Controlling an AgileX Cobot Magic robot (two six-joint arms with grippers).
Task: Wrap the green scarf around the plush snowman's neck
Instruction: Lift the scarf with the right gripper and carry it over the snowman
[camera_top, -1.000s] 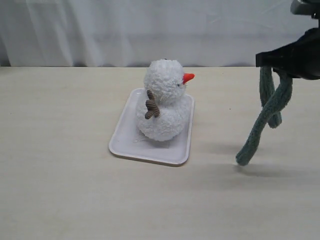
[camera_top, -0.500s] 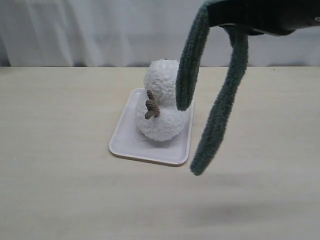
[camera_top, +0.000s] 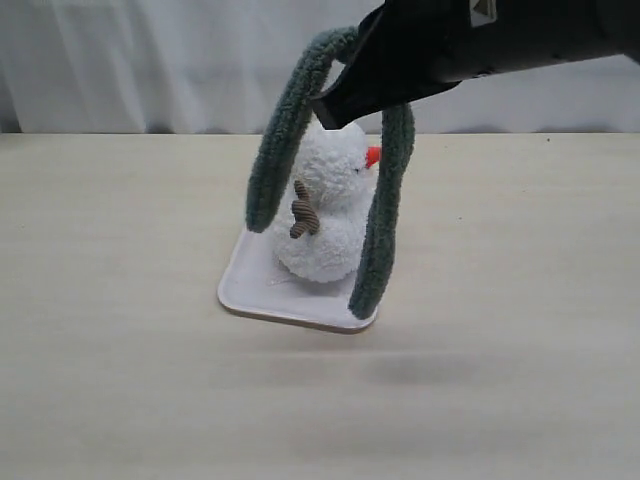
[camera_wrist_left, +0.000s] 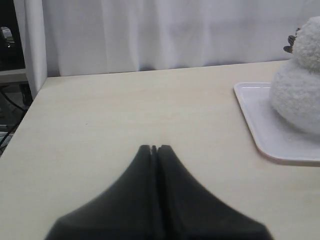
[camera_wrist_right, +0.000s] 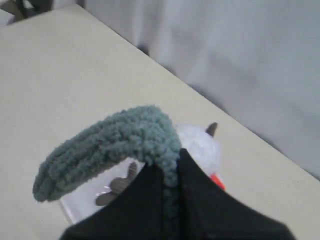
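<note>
The plush snowman (camera_top: 325, 215) stands upright on a white tray (camera_top: 250, 280), its orange nose (camera_top: 373, 156) pointing right and a brown twig arm (camera_top: 303, 210) at its side. My right gripper (camera_top: 335, 100) hangs high in front of it, shut on the middle of the green scarf (camera_top: 385, 230). The scarf's two ends dangle, one left of the snowman (camera_top: 272, 170), one in front of its right side. In the right wrist view the scarf (camera_wrist_right: 115, 142) arches out from between the jaws in front of the snowman. My left gripper (camera_wrist_left: 154, 148) is shut and empty, well above the table, left of the snowman (camera_wrist_left: 300, 85).
A white curtain (camera_top: 150, 60) hangs behind the table's far edge. The light wooden tabletop (camera_top: 110, 350) spreads around the tray. The table's left edge (camera_wrist_left: 30, 107) shows in the left wrist view.
My right arm has swung left with the scarf, from the table's right side to in front of the snowman. The scarf's ends now hang on either side of the toy.
</note>
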